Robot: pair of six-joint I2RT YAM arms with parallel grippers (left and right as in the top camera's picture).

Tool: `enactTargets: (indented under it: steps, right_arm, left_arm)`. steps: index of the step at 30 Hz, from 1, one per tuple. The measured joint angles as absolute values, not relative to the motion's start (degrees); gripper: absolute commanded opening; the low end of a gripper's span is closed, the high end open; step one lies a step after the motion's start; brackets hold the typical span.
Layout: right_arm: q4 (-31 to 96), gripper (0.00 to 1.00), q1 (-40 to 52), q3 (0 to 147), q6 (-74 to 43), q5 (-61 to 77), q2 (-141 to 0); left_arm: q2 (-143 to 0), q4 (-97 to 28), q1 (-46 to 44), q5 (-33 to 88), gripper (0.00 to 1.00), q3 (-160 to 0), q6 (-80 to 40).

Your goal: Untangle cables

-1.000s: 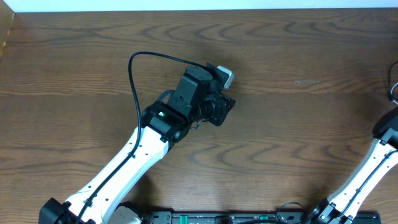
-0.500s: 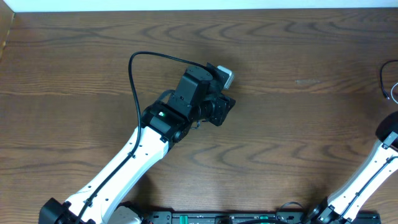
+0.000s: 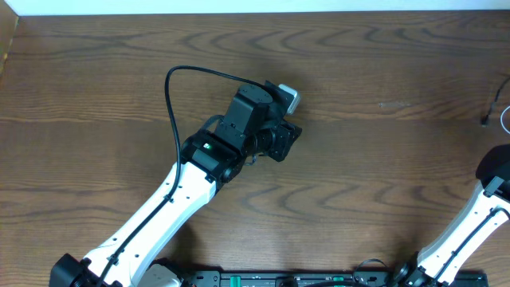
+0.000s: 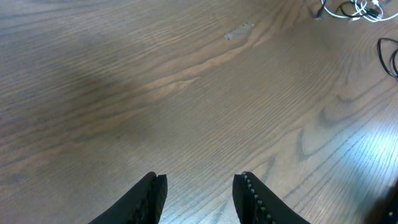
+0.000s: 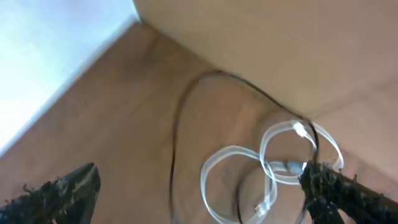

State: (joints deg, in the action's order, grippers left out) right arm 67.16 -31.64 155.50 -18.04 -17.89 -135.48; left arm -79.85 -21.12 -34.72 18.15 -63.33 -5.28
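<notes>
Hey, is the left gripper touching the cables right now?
Apart. The left wrist view shows the left gripper open over the table, the cables far off.

Left arm (image 3: 188, 183) stretched over table (image 3: 382, 56) — cables (image 3: 488, 117) at right edge.

Cables (image 5: 287, 166) on table (image 3: 358, 72), far right
</notes>
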Motion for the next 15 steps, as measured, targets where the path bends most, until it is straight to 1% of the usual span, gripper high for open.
enactTargets:
  steps: [5, 10, 15]
  right_arm:
    - [76.12, 0.99, -31.62, 155.50, -23.68, -22.46, -135.50]
    - [87.44, 0.99, -31.64, 155.50, -34.98, -29.65, -135.50]
    - [94.19, 0.99, -31.64, 155.50, -41.39, -31.86, -135.50]
  left_arm:
    - [-79.85, -21.15, -34.72, 18.15, 0.40, -63.33, -4.56]
    - [-79.85, -21.28, -34.72, 18.15, 0.41, -63.33, -4.40]
    - [-79.85, -22.24, -34.72, 18.15, 0.40, -63.33, -4.29]
